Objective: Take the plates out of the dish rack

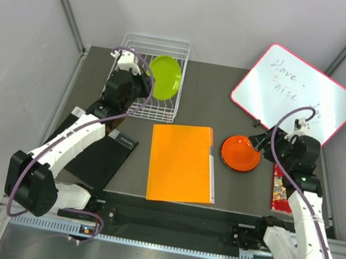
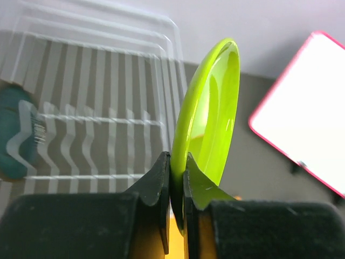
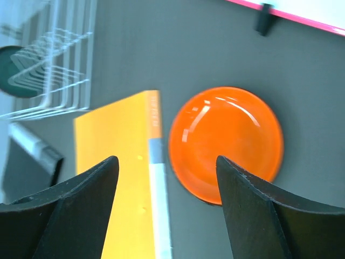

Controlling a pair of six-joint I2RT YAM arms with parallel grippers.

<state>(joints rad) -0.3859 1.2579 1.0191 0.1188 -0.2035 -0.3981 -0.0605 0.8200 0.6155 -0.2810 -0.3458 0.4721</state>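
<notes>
L fingers [image 2: 153, 186] pinch lime plate [image 2: 207, 118]; R fingers [image 3: 70, 205] wide.

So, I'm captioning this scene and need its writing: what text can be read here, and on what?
"Have": handwritten on the whiteboard, upper line.
"nice": handwritten just below it; the writing further right is partly hidden and unreadable.
Black folder: a pale mark near its corner, too small to read.
Red patterned item: print too blurred to read.

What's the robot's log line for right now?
left pincer: shut on green plate rim, at dish rack | right pincer: open above orange plate on table
</notes>
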